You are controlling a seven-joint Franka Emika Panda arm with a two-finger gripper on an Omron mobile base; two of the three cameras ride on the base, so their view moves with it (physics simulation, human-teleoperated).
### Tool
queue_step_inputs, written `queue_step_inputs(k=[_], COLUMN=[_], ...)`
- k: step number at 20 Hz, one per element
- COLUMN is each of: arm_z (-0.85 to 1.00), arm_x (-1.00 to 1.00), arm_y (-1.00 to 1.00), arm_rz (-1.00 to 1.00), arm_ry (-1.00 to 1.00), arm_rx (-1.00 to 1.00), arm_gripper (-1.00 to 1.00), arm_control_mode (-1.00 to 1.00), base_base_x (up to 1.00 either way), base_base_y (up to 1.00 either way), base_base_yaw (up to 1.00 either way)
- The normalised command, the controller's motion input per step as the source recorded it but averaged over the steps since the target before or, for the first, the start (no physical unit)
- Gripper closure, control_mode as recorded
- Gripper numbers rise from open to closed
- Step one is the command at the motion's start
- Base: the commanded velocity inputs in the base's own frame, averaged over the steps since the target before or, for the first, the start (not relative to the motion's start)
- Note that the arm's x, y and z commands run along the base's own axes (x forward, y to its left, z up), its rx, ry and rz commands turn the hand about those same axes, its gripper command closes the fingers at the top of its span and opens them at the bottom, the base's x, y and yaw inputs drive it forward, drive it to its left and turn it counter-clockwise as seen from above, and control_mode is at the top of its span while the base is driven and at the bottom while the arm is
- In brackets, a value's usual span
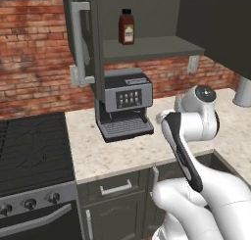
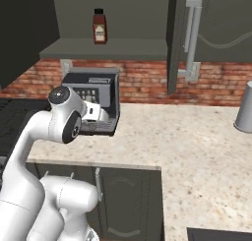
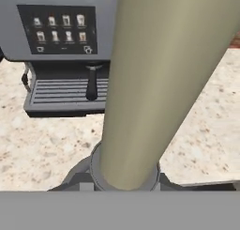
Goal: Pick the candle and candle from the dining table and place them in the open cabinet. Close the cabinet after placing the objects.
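A: Any writing readable?
B: None; the bottle (image 1: 126, 27) label is blurred. One bottle on the cabinet (image 1: 147, 48) shelf, one coffee machine (image 1: 125, 104) below.
A: The claw?
B: Clamped on the stick candle (image 3: 154, 83), above the counter (image 3: 37, 149).

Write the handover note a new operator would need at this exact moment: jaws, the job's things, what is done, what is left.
Jaws: shut on the stick candle, which rises close before the hand camera from its grey disc base.
Cabinet: door open; on the shelf stands a red bottle, no candle yet.
Below it: coffee machine on the counter; the arm is folded in front of it.
Done: first candle picked up.
Left: lift it to the shelf and release; the second, squat candle's place cannot be told from here, so fetch it, place it, then close the door.
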Motion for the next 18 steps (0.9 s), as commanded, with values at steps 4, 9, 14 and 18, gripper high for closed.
queue_step_inputs(k=[4,9,14,18], arm_z=[0.89,0.90,0.65,0.54], arm_x=[0.01,0.01,0.20,0.37], arm_y=[0.00,-0.02,-0.25,-0.37], arm_rz=[-0.09,-0.07,-0.03,0.00], arm_ry=[-0.11,-0.11,-0.07,-0.04], arm_rx=[-0.09,-0.07,0.00,0.00], arm_gripper=[1.00,1.00,1.00,1.00], arm_control_mode=[-1.00,-1.00,-1.00,-1.00], base_base_x=[0.00,0.00,0.00,0.00], base_base_y=[0.00,0.00,0.00,0.00], base_base_yaw=[0.00,0.00,0.00,0.00])
